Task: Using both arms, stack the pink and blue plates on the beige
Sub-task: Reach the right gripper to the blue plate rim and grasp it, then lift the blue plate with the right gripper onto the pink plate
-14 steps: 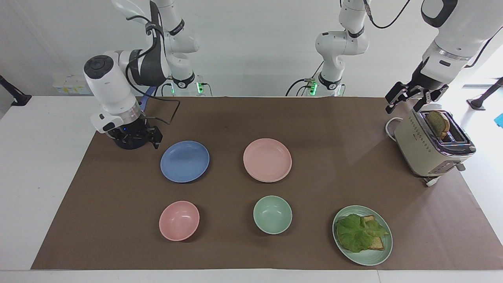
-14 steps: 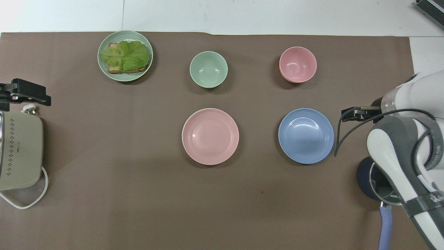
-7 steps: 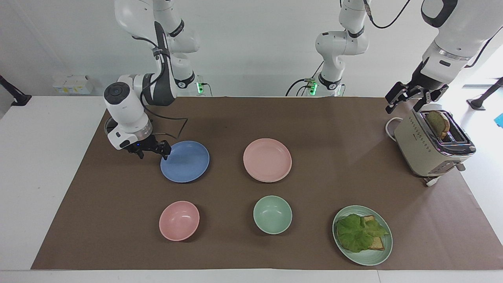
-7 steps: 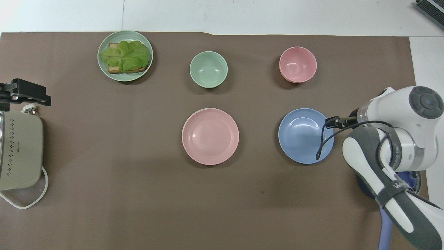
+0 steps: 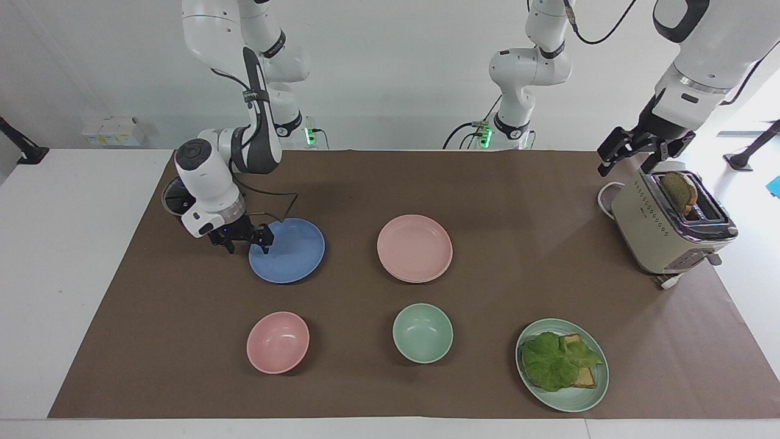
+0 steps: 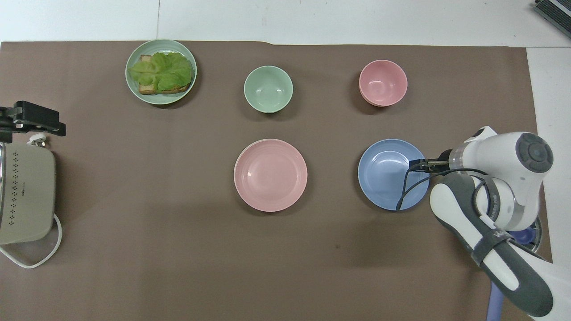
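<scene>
My right gripper straddles the blue plate rim, jaws apart, not yet clamped. The pink plate sits beside it, on beige. My left gripper waits open above the toaster.

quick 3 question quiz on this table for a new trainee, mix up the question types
1. True or false: the right pincer is at the rim of the blue plate.
2. Which thing is the left pincer closest to? A kettle, B toaster, C blender.
3. Short answer: how many bowls are on the table, and in what colours?

Key
1. True.
2. B.
3. Two: the pink bowl and the green bowl.
</scene>
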